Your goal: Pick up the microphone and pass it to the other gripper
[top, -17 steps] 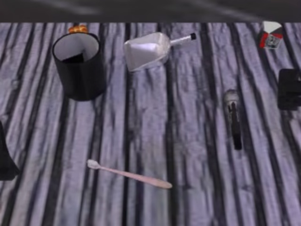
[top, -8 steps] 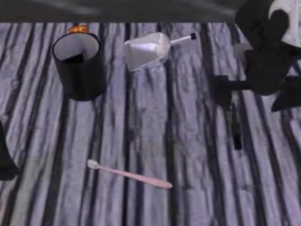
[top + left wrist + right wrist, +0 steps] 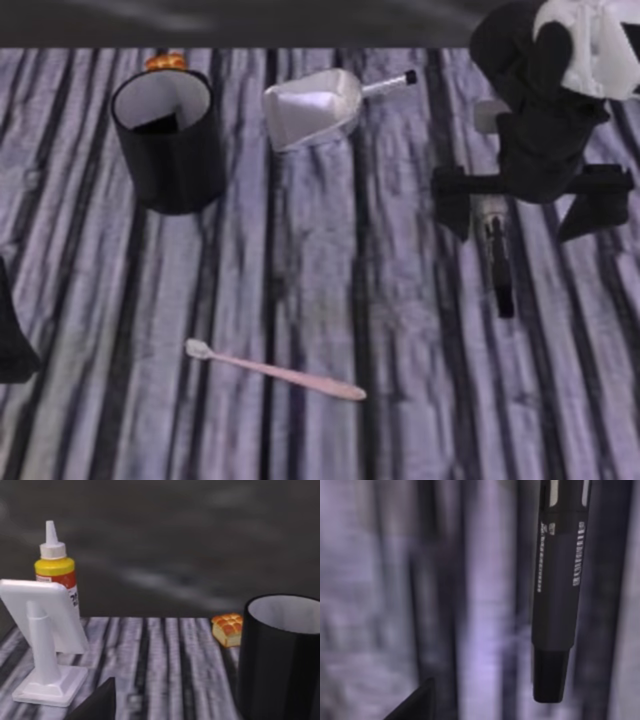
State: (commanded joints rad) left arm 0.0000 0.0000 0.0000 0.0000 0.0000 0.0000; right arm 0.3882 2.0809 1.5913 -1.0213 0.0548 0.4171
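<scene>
The right gripper hangs wide open over the microphone, holding nothing. Next it should drop down and pinch the handle.

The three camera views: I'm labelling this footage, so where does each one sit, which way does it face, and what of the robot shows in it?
Top view: above the table, looking down; the right arm's open right gripper hovers over the microphone; the left arm is parked at the left edge.
Left wrist view: low on the left arm, facing across the table at the black cup, a bread bun, a glue bottle and a white stand; one dark fingertip shows.
Right wrist view: close above the wood, facing the microphone's handle; one fingertip shows.
Shared: top and right wrist, the microphone; top and left wrist, the cup.
</scene>
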